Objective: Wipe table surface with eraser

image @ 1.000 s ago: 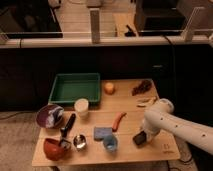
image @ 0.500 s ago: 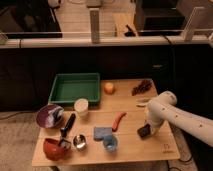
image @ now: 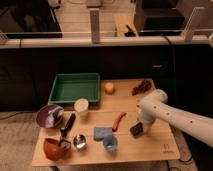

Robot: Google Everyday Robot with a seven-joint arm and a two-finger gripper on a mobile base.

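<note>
now, by label:
change: since half a second ago the white arm has moved a little to the left, and the eraser [image: 136, 130] sits further left than it did.
tool: the tool [image: 140, 125] hangs under the arm's rounded end, right down at the eraser; its fingers grip the eraser, but how far they are apart i cannot tell.
eraser: a small black block lying on the surface at the tool's lower left, its long axis running on a slant from lower left to upper right.
neighbours: the orange-red carrot [image: 118, 121] lies just left of the tool; the blue sponge [image: 101, 133] and the blue cup [image: 111, 144] are further left.
open room: bare wood runs from the tool toward the front edge and the right edge; behind the tool, the dark bunch [image: 142, 87] near the far edge stands well apart.
</note>
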